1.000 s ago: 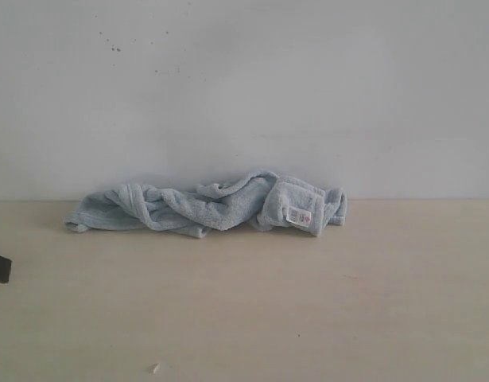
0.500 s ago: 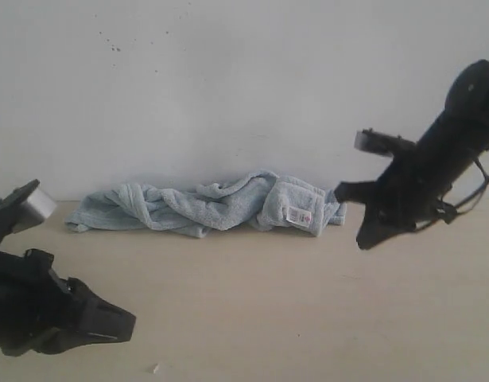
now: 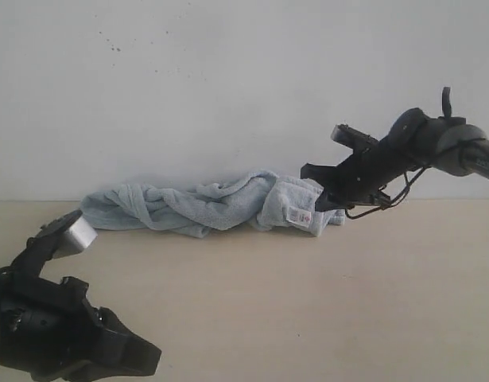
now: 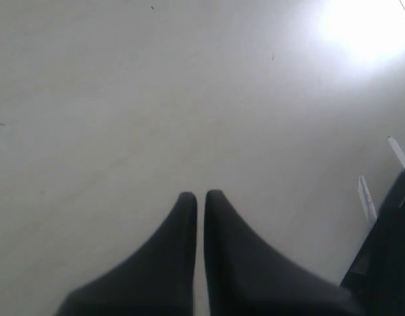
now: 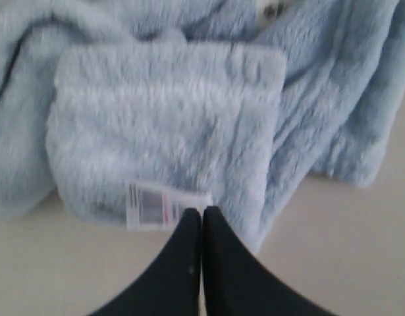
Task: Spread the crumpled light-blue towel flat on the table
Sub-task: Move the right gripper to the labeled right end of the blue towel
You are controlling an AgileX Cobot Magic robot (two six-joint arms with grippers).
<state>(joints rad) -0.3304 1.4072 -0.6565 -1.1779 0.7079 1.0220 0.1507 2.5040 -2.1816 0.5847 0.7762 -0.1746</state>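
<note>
Towel (image 3: 204, 205) is seen crumpled in a long twisted bunch along the tabletop's (image 3: 324, 302) far edge, by the white wall (image 3: 244, 87); not spread yet. Its white tag (image 5: 156, 207) w/ red print is turned up at the bunch's right end. R pincer (image 5: 202, 212) is held w/ jaws together, tips just at the tag's edge; contact can't be told. L pincer (image 4: 201, 195) is also pressed together, nothing gripped, over bare tabletop near the front left corner, well apart from towel

exterior frontal across table (image 3: 308, 302) toward wall (image 3: 228, 79), right wrist close on the shared towel (image 5: 169, 131), left wrist facing table
</note>
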